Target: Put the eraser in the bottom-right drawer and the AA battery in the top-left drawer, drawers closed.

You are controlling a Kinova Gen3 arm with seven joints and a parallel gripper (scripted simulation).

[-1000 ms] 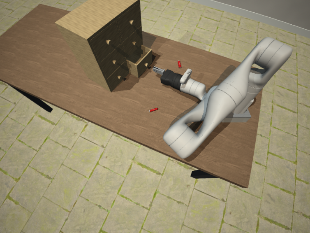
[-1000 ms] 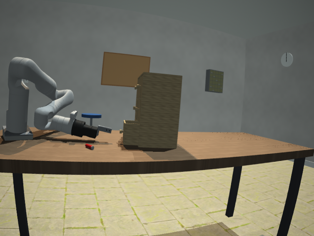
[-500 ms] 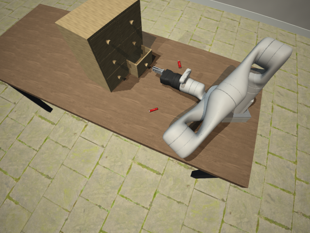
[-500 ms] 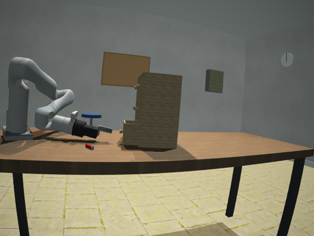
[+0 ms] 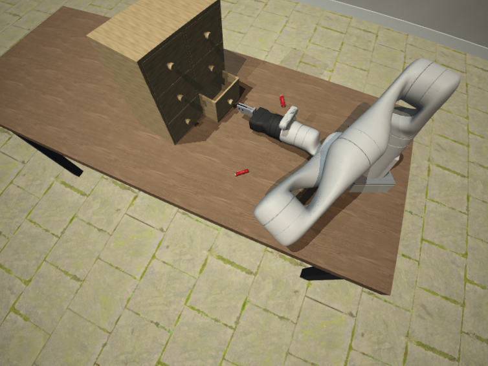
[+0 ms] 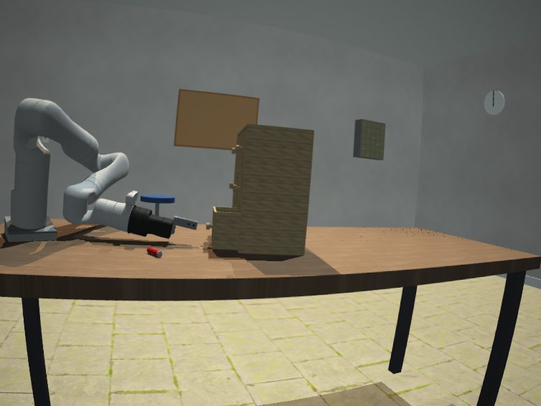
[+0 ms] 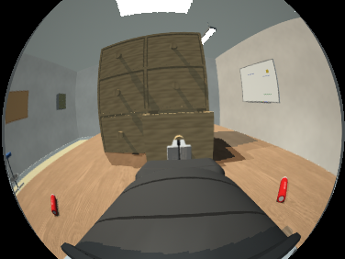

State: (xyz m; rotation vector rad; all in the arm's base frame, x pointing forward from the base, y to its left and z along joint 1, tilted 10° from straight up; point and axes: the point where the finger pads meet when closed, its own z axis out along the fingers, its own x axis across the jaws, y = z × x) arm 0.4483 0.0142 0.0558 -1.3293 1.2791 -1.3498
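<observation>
Fingertips [image 5: 237,105] [image 6: 196,225], closed together on nothing, could skid off the drawer knob [image 5: 230,101] [image 6: 209,225] [image 7: 179,137] if pushed off-centre, skewing the open drawer [image 5: 228,103] [image 6: 224,231] [image 7: 158,129].

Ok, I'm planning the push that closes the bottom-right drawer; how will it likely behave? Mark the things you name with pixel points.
The bottom-right drawer [image 5: 228,103] [image 6: 225,231] [image 7: 179,126] should probably slide in straight, since it looks level. Its boxy wooden walls suggest it's stiff. The tall chest [image 5: 118,31] [image 6: 275,192] [image 7: 123,80] might shift slightly if pushed hard, as nothing visible braces it.
</observation>
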